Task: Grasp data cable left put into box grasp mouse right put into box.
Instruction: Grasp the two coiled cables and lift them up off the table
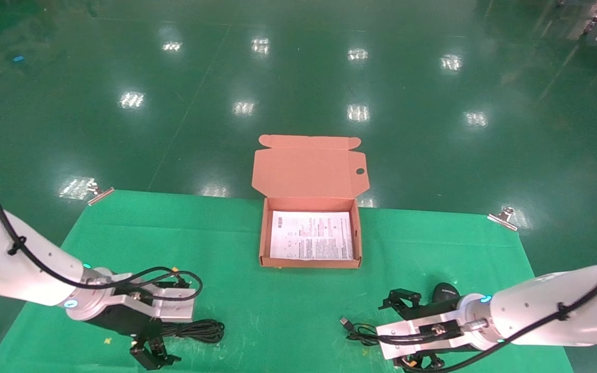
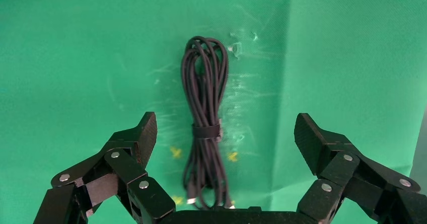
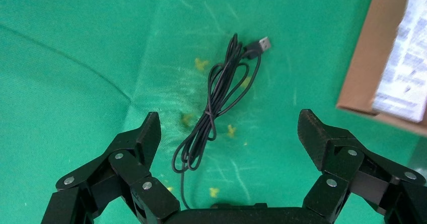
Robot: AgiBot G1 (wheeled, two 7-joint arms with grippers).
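Note:
The data cable (image 1: 200,330) (image 2: 205,113) is a narrow black bundle with a strap around it, lying on the green cloth at the front left. My left gripper (image 1: 171,324) (image 2: 226,119) hovers over the bundle's near end, open, its jaws either side and apart from it. The mouse (image 1: 446,292) shows as a black hump at the front right, partly hidden behind my right gripper (image 1: 394,335) (image 3: 227,121). That gripper is open above the mouse's loose cord (image 1: 360,331) (image 3: 216,98) and holds nothing. The orange box (image 1: 263,233) (image 3: 372,58) stands open mid-table, lined with a white printed sheet (image 1: 311,235).
The box's lid flap (image 1: 309,171) leans back over the table's far edge. The cord's USB plug (image 1: 345,322) (image 3: 259,45) lies toward the table's middle. Metal clips (image 1: 100,194) (image 1: 503,216) hold the cloth at the far corners. A shiny green floor lies beyond the table.

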